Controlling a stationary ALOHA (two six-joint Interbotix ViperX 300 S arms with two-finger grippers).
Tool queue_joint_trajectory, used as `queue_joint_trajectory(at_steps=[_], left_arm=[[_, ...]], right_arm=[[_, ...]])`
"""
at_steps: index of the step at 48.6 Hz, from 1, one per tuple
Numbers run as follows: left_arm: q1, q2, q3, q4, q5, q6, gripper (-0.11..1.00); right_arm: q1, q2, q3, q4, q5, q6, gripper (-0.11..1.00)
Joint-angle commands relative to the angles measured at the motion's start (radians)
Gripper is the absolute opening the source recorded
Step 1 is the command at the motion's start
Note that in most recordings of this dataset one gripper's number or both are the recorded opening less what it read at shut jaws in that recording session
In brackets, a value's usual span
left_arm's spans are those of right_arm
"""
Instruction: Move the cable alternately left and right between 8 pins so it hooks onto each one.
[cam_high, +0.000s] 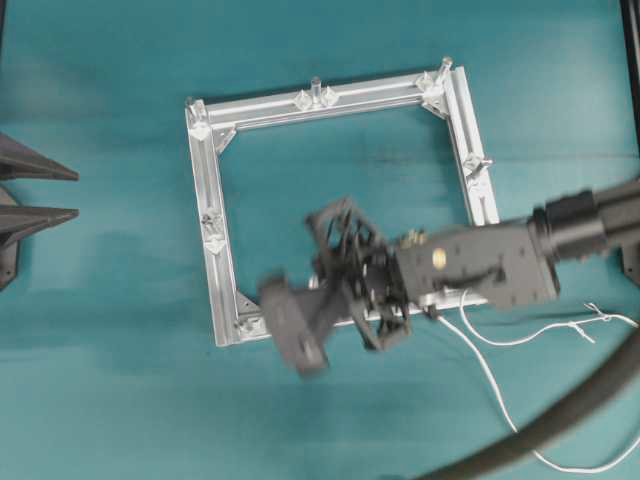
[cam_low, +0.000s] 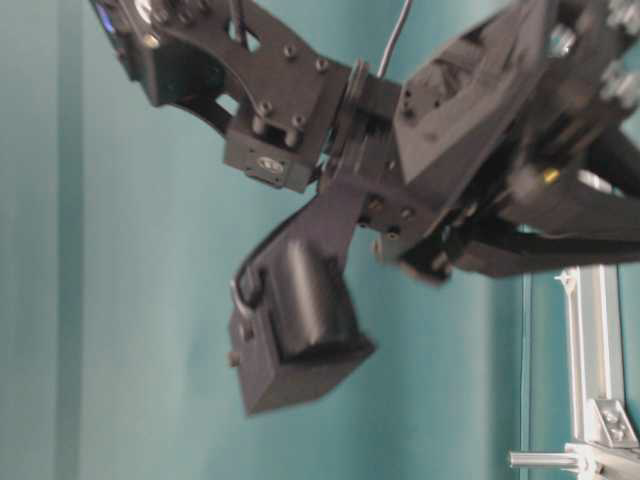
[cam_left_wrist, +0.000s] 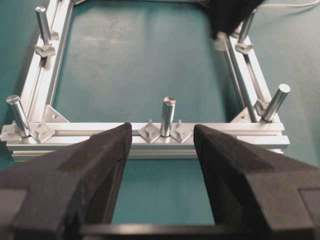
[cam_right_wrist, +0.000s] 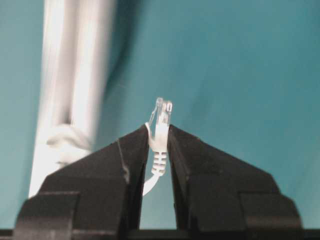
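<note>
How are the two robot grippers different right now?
The right gripper has its fingers squeezed on the cable's connector end, while the left gripper stands open and holds nothing. The right gripper is out over the aluminium frame, near its lower rail, while the left gripper waits outside the frame, pointing at a pin. Both have black, wedge-shaped fingers.

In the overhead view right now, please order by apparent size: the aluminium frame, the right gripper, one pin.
1. Aluminium frame, the largest.
2. Right gripper, blurred and nearer the camera, so it looks enlarged.
3. Top-middle pin, by far the smallest.
</note>
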Motion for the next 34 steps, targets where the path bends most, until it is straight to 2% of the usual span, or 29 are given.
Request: queue_joint_trajectory(at_steps=[1,5,11,26,29,34], left_arm=[[-0.005,0.008,-0.011,-0.002,-0.009,0.002,0.55],[-0.005,0.008,-0.011,-0.003,-0.009,0.002,0.55],[-0.005,0.008,-0.012,-0.002,-0.009,0.002,0.55],[-0.005,0.009,-0.011,-0.003,-0.009,0.002,0.55],[-0.005,0.008,-0.011,-0.002,-0.009,0.002,0.55],[-0.005,0.008,-0.011,-0.003,-0.009,0.002,0.55]], right_arm=[[0.051,-0.005,-0.048,0.003,0.002,-0.084,0.14],[0.084,0.011,-0.075,0.002,0.006,-0.153,0.14],[0.115,0.034,-0.135,0.003,0.009,-0.195,0.14],[0.149,0.156,-0.357,0.006,0.052,-0.198,0.14],[0.155,0.190,-0.410,0.017,0.080,-0.198,0.14],[0.156,0.247,-0.497,0.064,0.123,-0.195,0.14]])
